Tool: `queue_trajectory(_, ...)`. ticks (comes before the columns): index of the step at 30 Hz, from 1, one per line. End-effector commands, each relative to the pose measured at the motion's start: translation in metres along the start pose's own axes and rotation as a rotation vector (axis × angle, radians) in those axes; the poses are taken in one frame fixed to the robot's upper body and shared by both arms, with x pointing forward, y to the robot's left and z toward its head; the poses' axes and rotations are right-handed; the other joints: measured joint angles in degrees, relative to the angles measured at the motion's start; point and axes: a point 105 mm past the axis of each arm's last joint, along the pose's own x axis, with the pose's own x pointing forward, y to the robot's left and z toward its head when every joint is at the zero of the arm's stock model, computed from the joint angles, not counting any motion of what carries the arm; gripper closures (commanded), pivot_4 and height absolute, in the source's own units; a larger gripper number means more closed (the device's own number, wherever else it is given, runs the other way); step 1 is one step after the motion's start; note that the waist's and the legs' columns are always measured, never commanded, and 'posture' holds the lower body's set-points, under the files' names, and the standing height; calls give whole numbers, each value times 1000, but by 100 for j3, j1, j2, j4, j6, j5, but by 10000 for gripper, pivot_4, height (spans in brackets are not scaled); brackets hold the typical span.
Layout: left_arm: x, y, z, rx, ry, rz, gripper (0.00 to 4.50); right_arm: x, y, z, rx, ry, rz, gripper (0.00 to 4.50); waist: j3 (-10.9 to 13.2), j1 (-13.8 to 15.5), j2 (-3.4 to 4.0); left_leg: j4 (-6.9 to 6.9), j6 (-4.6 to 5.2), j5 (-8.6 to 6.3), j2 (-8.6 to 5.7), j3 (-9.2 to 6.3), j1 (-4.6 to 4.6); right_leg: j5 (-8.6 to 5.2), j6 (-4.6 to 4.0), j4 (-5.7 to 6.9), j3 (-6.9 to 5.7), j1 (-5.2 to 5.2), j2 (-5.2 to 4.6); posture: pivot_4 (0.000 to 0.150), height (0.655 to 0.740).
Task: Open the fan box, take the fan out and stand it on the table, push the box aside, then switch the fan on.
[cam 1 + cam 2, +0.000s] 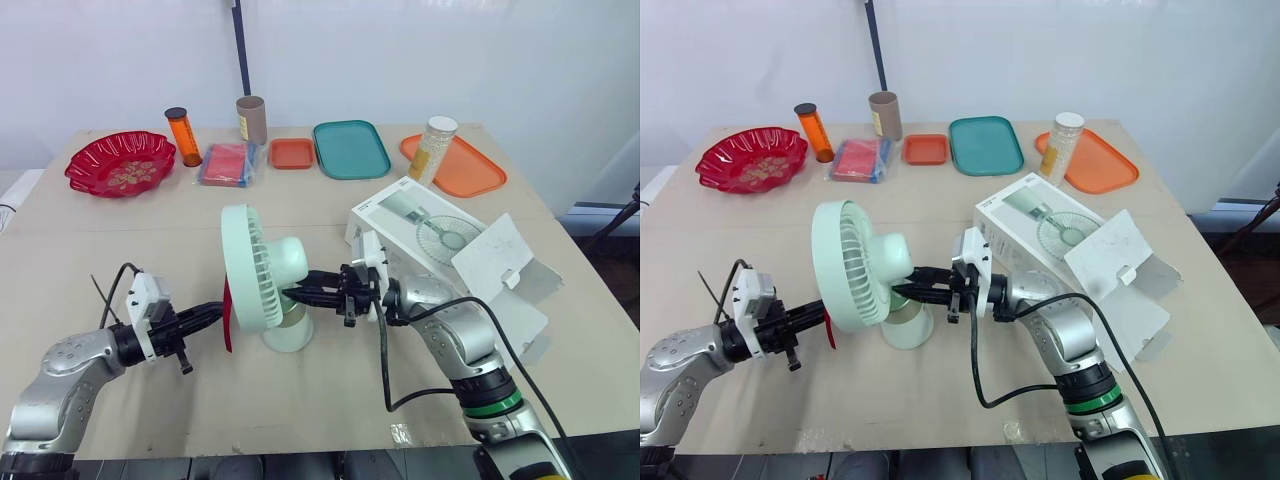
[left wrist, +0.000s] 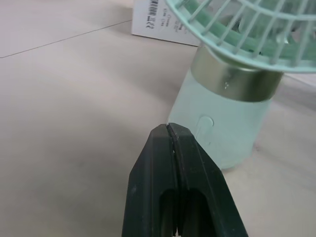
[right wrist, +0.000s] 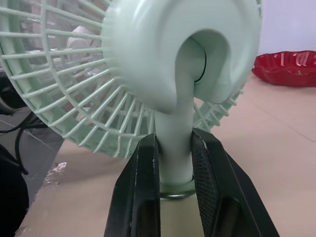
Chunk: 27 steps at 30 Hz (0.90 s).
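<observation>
While the right gripper (image 3: 175, 144) is pinching the fan (image 1: 262, 270) by its neck, steadying it upright on the table (image 1: 150, 230), the left gripper (image 2: 170, 129), jaws pressed together, is aiming at probably the base switch (image 2: 203, 126).

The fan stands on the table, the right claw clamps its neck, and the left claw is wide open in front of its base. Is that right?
No: the left claw is shut, fingers pressed together, as the left wrist view shows. The rest holds: the fan stands on the table, right claw clamping its neck, left claw in front of its base.
</observation>
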Motion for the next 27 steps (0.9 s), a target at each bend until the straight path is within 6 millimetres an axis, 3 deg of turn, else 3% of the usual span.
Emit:
queue_trajectory(1,-7,-1,26,96,-91,58,38735,0,-4,32,-73,-96,-3,41575,0,1,0,0,0,0,0,0,0,0,0,0,0,0,-1,1500,7400)
queue_trajectory(2,-8,-4,30,96,-107,62,37597,-1,-5,34,-79,-100,-9,41575,0,-3,-1,0,0,0,0,0,0,0,0,0,0,-1,0,1500,7400)
queue_trajectory(3,-9,-7,33,93,-123,62,32483,-1,-7,37,-84,-106,-17,41575,0,-2,-1,0,0,0,3,0,0,1,-2,0,0,-1,1,1500,7400)
queue_trajectory(6,-12,-15,39,89,-153,74,22905,-1,-11,44,-90,-123,-29,41575,1,-2,-1,0,0,0,4,1,-1,1,-2,0,0,-1,0,1500,7400)
queue_trajectory(9,-16,-22,36,72,-143,73,11717,0,-11,46,-95,-126,-27,41575,0,-5,-1,-1,0,0,4,1,1,2,-3,0,0,0,2,1500,7400)
queue_trajectory(13,-30,-24,26,23,-101,96,210,6,-17,50,-101,-139,-40,41575,1,-16,0,0,0,0,5,2,1,2,-3,1,1,-2,3,1500,7400)
queue_trajectory(20,-36,-29,13,-18,-49,120,210,24,-38,51,-106,-153,-105,41575,1,-18,0,0,0,0,7,2,2,2,-5,1,1,-1,6,1500,7400)
queue_trajectory(27,-33,-32,12,-22,-52,117,210,44,-57,33,-101,-124,-169,41575,1,-17,1,-2,0,0,8,3,1,3,-7,1,1,-3,7,1500,7400)
